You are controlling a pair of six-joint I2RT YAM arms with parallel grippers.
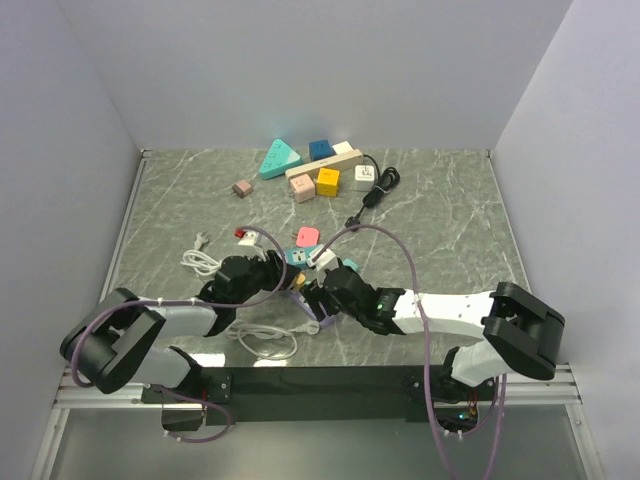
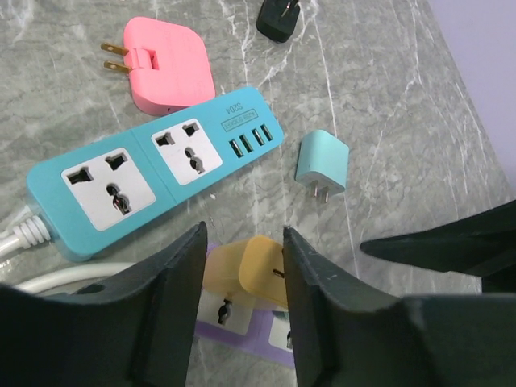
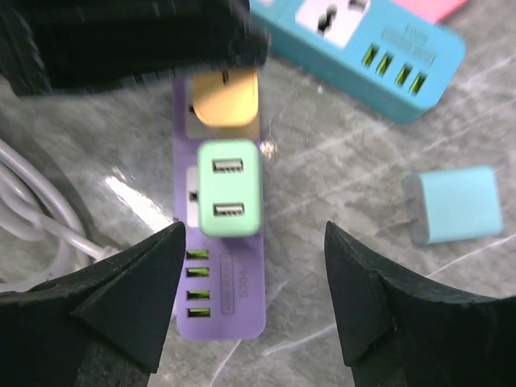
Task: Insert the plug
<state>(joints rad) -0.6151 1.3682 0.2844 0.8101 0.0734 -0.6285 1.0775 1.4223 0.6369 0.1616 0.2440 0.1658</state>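
Observation:
A yellow plug [image 2: 262,270] sits between my left gripper [image 2: 242,278] fingers, which are opening around it just above a socket of the purple power strip [image 2: 242,334]. In the right wrist view the yellow plug [image 3: 226,101] stands on the top socket of the purple strip [image 3: 222,310], with the blurred left gripper over it. A mint-green USB adapter [image 3: 230,189] is plugged into the socket below. My right gripper [image 3: 254,230] is open and empty, hovering over the strip's USB end. In the top view both grippers [image 1: 290,285] [image 1: 322,290] meet at the table's near middle.
A teal power strip [image 2: 153,173], a pink adapter [image 2: 165,64], a light-blue charger [image 2: 321,161] and a black plug [image 2: 280,18] lie close by. White cables [image 1: 265,340] coil near the left arm. Coloured blocks [image 1: 315,170] and a black cord [image 1: 375,185] sit at the back.

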